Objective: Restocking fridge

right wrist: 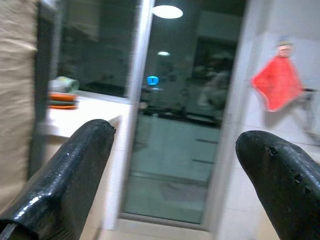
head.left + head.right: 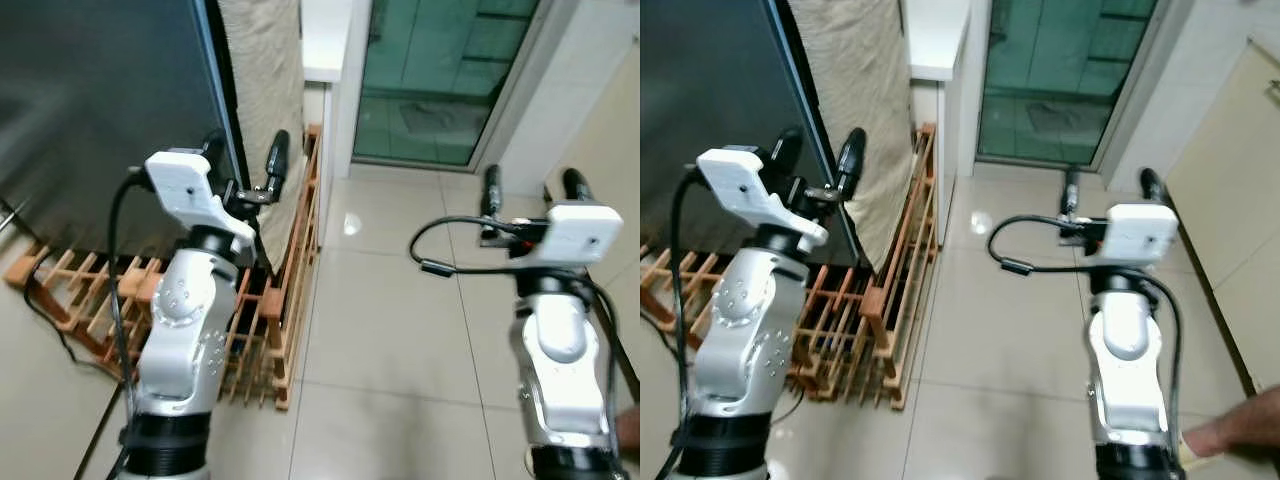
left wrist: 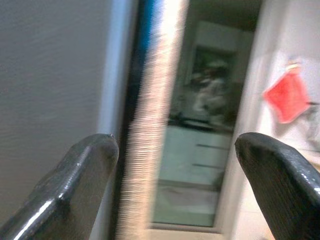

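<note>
Fingers spread and empty on both grippers | left gripper (image 2: pixel 245 165) raised by the edge of the dark fridge door (image 2: pixel 100 100) | right gripper (image 2: pixel 532 187) held above the tiled floor (image 2: pixel 400 330) | wooden rack (image 2: pixel 290 280) beside the fridge | glass door (image 2: pixel 440 80) ahead | person's leg (image 2: pixel 1240 430) at lower right

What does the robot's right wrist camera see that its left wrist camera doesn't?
Right wrist view: a white countertop with an orange and green stack on it, too blurry to name, and a round glowing ceiling light. Left wrist view: a big dark grey flat panel close beside the left gripper. Both views: a strip of beige textured cloth, a tall glass door and a red cloth hanging on the white wall. The right gripper is open, like the left.
</note>
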Tool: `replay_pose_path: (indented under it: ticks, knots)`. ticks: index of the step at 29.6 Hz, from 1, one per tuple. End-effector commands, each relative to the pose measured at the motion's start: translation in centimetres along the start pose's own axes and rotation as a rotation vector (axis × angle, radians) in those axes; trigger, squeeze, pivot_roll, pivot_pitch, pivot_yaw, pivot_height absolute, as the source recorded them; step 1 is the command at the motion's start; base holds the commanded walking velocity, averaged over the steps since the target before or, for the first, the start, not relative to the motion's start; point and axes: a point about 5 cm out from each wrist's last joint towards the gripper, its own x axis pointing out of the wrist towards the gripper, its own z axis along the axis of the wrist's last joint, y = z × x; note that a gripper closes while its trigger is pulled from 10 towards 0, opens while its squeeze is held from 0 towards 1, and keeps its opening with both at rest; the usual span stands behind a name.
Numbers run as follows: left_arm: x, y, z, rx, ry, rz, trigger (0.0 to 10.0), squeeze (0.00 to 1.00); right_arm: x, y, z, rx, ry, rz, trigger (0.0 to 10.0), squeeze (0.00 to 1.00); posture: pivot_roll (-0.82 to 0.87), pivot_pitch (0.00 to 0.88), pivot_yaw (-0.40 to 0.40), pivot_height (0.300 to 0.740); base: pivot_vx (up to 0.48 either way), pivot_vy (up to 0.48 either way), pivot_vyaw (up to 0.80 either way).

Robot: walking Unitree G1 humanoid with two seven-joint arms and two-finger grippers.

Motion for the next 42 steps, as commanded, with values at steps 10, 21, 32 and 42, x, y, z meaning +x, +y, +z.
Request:
replay_pose_path:
  ticks: [10, 21, 32, 42]
  knots:
    - [1.2, 1.3, 0.1, -0.041, 0.004, 0.106, 10.0, 0.0, -0.1, -0.1, -0.8, -0.01, 0.044, 0.032, 10.0, 0.0, -0.12, 0.0, -0.009, 0.74, 0.0, 0.0, 0.0]
    - [4.8, -1.1, -2.4, -0.029, 0.117, 0.013, 10.0, 0.0, 0.0, -0.4, -3.3, 0.07, 0.19, 0.011, 10.0, 0.0, -0.14, 0.0, -0.006, 0.74, 0.0, 0.0, 0.0]
    - [6.8, -1.1, -3.6, 0.015, 0.163, 0.08, 10.0, 0.0, -0.5, -1.0, -3.4, 0.062, 0.221, 0.021, 10.0, 0.0, -0.18, 0.0, -0.009, 0.74, 0.0, 0.0, 0.0]
    - [7.7, -2.9, -3.1, -0.014, 0.132, -0.008, 10.0, 0.0, -1.0, -1.0, -3.8, 0.055, 0.244, 0.021, 10.0, 0.0, -0.18, 0.0, 0.008, 0.74, 0.0, 0.0, 0.0]
